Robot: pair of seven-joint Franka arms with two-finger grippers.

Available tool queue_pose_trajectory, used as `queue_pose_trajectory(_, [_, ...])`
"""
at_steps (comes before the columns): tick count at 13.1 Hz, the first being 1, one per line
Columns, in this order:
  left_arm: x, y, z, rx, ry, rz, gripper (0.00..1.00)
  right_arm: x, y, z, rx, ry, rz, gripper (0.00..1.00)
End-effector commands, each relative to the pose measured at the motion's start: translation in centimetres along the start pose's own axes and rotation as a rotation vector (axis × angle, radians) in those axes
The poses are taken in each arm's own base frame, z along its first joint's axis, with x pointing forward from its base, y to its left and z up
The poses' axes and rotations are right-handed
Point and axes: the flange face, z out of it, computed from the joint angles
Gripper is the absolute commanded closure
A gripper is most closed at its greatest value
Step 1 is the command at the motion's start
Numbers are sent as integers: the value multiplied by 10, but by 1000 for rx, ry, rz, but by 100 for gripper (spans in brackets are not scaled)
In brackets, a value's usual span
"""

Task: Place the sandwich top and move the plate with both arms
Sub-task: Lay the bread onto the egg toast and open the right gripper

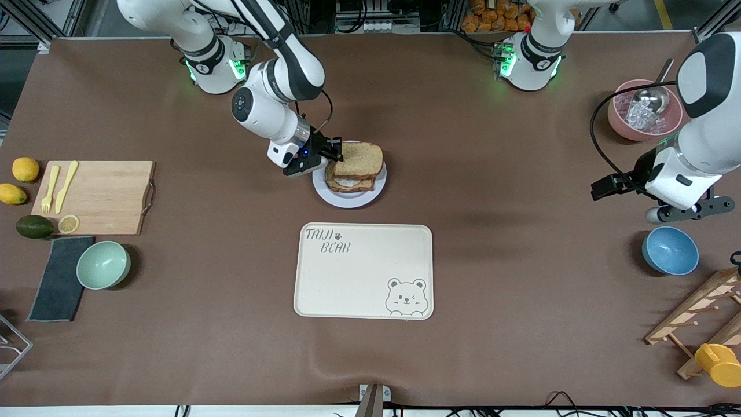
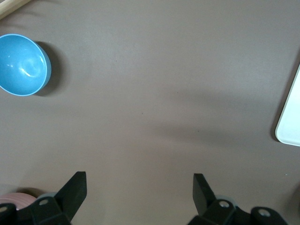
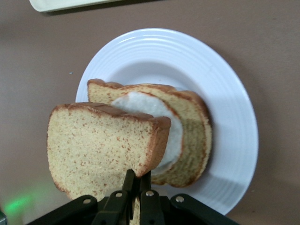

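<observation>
The sandwich top (image 1: 359, 159) (image 3: 101, 150), a plain brown slice, hangs tilted over the plate (image 1: 349, 200) (image 3: 234, 117). My right gripper (image 1: 337, 152) (image 3: 139, 177) is shut on its crust edge. Under it on the plate lies a second bread slice (image 1: 350, 184) (image 3: 190, 136) bearing a white fried egg (image 3: 140, 105); the held slice covers that one only partly, shifted toward the left arm's end. My left gripper (image 1: 692, 211) (image 2: 139, 180) waits open and empty over bare table near the left arm's end.
A cream bear-printed tray (image 1: 363, 272) (image 2: 290, 122) lies nearer the front camera than the plate. A blue bowl (image 1: 670, 250) (image 2: 21, 64) and pink bowl (image 1: 639, 110) flank the left gripper. A cutting board (image 1: 95, 197) and green bowl (image 1: 103, 264) sit toward the right arm's end.
</observation>
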Motion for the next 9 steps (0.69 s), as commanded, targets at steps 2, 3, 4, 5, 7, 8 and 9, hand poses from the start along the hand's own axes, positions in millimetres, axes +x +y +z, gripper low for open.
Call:
queue_pose_trajectory(2, [-7,0,-3,3,16,-11,0,1,29,-3,42,14,2,100])
queue_pose_trajectory(3, [-6,-1,-1,3,13,-13,0,1,31,-3,47,19,14,100])
queue_pose_trajectory(4, [-6,-1,-1,3,13,-13,0,2,30,-3,53,25,27,100])
queue_pose_trajectory(5, [-6,-1,0,3,12,-13,0,2,31,-3,56,29,35,100])
queue_pose_trajectory(7, [-6,-1,0,3,12,-13,0,2,28,-3,64,23,47,69])
queue_pose_trajectory(8, [-6,-1,1,4,10,-13,0,3,25,-3,67,25,69,33])
queue_pose_trajectory(9, [-6,-1,0,3,12,-13,0,2,23,-3,69,23,84,0])
